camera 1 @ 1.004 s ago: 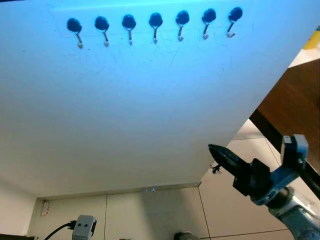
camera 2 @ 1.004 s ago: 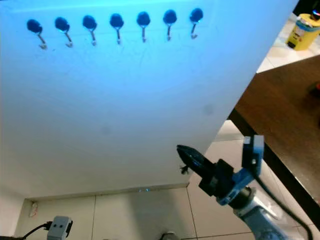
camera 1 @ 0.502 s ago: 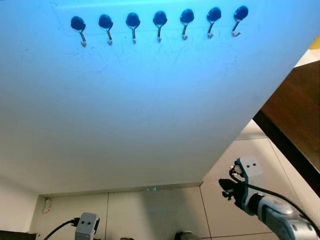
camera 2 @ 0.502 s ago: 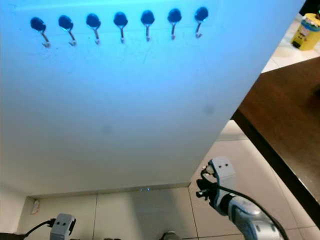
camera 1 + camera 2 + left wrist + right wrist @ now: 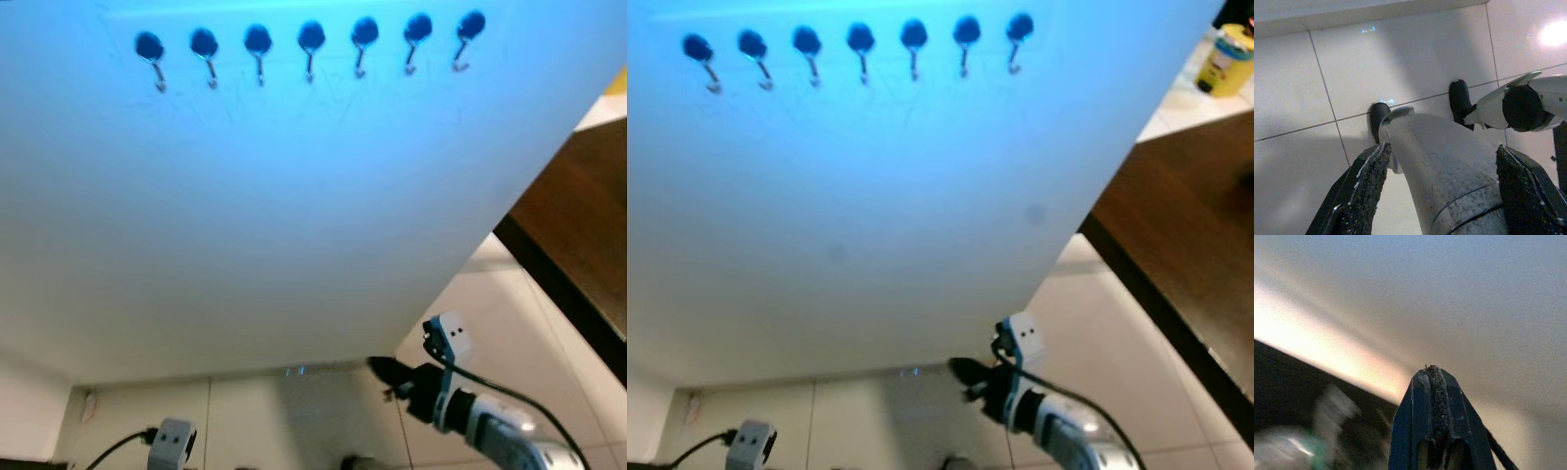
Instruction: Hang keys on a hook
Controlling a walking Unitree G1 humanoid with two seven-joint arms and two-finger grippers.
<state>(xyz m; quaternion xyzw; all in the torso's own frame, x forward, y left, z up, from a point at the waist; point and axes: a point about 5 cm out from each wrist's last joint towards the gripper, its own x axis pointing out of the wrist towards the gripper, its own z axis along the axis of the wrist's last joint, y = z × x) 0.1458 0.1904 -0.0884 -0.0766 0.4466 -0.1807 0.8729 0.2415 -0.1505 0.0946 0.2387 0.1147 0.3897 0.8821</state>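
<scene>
White wall board [image 5: 274,215] takes up most of the head views, lit with a blue cast toward its top and slanting away to the right. Pale floor tiles [image 5: 245,421] with thin dark grout lines run below its lower edge. A dark brown table [image 5: 1185,235] edge cuts across the far right, and a yellow container [image 5: 1227,59] stands on the light floor beyond it.

Seven hooks [image 5: 310,44] sit in a row along the top of the board. Each one has a round dark blue cap against the board and a short, thin metal hook curling down from it. They are evenly spaced, and all seven hang bare.

The right pincer [image 5: 384,372] is low in the scene, just below the board's lower edge, its silver arm reaching in from the lower right. In the right wrist view the two black fingers [image 5: 1436,431] are pressed together to a point; the keys are pinched between them.

The left pincer [image 5: 1442,191] hangs low over the floor tiles with its fingers spread wide apart. Between them show the robot's silver leg and dark foot.
</scene>
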